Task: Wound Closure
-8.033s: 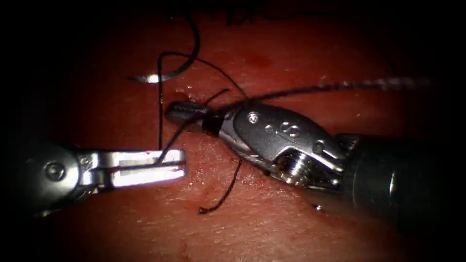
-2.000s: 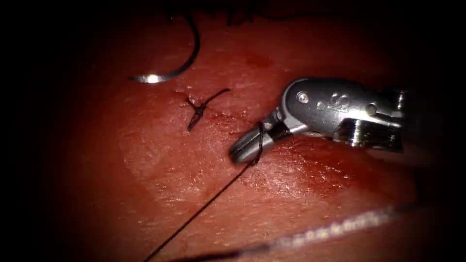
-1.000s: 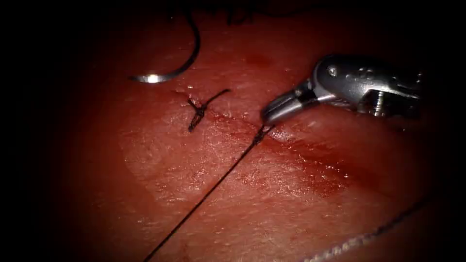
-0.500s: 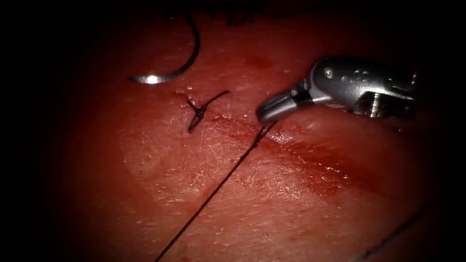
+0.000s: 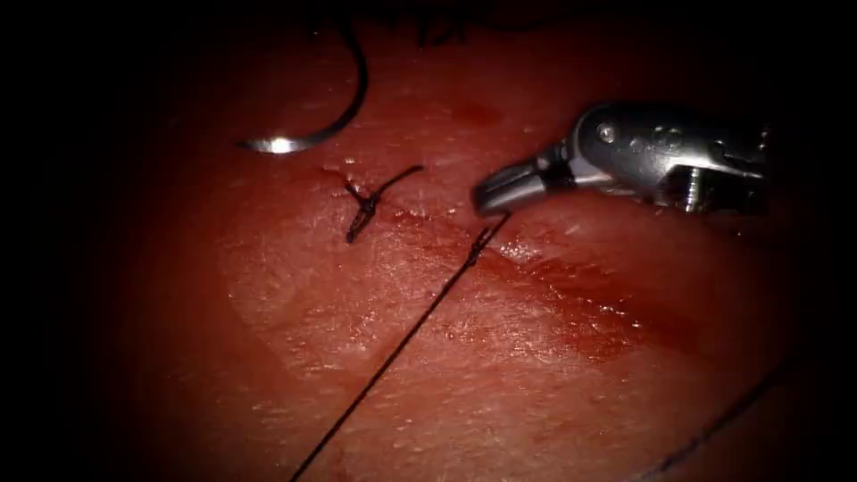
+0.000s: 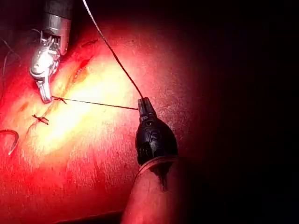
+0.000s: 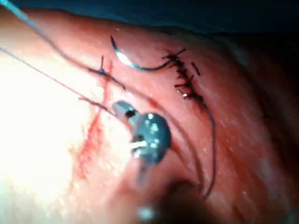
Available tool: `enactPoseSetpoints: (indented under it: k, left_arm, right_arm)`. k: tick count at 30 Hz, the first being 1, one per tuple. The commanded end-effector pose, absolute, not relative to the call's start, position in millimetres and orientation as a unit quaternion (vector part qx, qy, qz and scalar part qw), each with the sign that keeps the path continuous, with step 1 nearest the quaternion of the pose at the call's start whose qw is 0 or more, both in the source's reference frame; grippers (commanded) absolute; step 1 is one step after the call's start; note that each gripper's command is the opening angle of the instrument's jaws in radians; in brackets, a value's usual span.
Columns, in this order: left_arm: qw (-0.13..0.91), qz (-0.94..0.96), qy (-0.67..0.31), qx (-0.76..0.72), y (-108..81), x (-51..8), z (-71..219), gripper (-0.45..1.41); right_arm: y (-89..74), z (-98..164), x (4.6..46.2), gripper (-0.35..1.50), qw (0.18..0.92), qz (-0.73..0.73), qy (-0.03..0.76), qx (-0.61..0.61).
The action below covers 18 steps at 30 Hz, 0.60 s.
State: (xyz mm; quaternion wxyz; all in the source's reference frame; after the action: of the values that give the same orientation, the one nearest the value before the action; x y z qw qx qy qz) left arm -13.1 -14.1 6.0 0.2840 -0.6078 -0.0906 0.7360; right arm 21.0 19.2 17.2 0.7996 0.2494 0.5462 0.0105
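Note:
My right tool (image 5: 486,196) reaches in from the right, jaws shut on the short end of the thread just above a fresh knot (image 5: 478,248) on the cut. From that knot the thread (image 5: 384,361) runs taut down and left. My left tool (image 6: 144,103) is shut on this thread, and a second strand (image 6: 110,44) leads away from its jaws. The curved needle (image 5: 308,134) lies free on the tissue (image 5: 295,295), left of the cut, held by neither tool. A finished knot (image 5: 361,207) with cut ends sits further up the cut.
Red fluid (image 5: 580,312) lines the open cut toward the right. A row of older dark stitches (image 7: 184,79) lies beyond the needle (image 7: 133,63). One loose strand (image 5: 714,428) crosses the tissue at lower right.
The left tool left the endoscope view with the thread. The loop around the right jaws slid off into a knot as that tool moved up and right; it has barely moved in the last second.

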Motion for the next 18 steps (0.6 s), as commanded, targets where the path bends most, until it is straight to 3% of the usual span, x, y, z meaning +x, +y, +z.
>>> enactPoseSetpoints:
  k: [1,2,3,5,7,9,18]
  left_arm:
    - [0.284,0.738,-0.09,-0.606,-14.5,-13.5,7,-0.45]
    - [0.282,0.738,-0.088,-0.606,-13.8,-13.8,6,-0.45]
    - [0.28,0.74,-0.085,-0.606,-13.2,-14.0,6,-0.45]
    - [0.271,0.742,-0.079,-0.608,-11.6,-14.6,5,-0.45]
    - [0.263,0.745,-0.072,-0.609,-10.1,-15.1,5,-0.45]
    - [0.255,0.748,-0.066,-0.609,-8.4,-15.5,4,-0.45]
    - [0.222,0.756,-0.043,-0.614,-1.6,-16.3,3,-0.45]
  right_arm:
    - [18.7,18,21.6,-0.35,0.796,0.012,0.551,0.25]
    - [18.6,17,21.6,-0.35,0.794,0.015,0.554,0.25]
    - [18.5,17,21.5,-0.06,0.795,0.021,0.556,0.242]
    - [18.4,17,21.3,0.77,0.797,0.046,0.562,0.216]
    - [18.6,16,20.7,1.19,0.795,0.08,0.567,0.199]
    - [18.8,15,19.7,1.26,0.788,0.105,0.577,0.191]
    - [19.2,10,12.3,1.23,0.764,0.199,0.597,0.143]
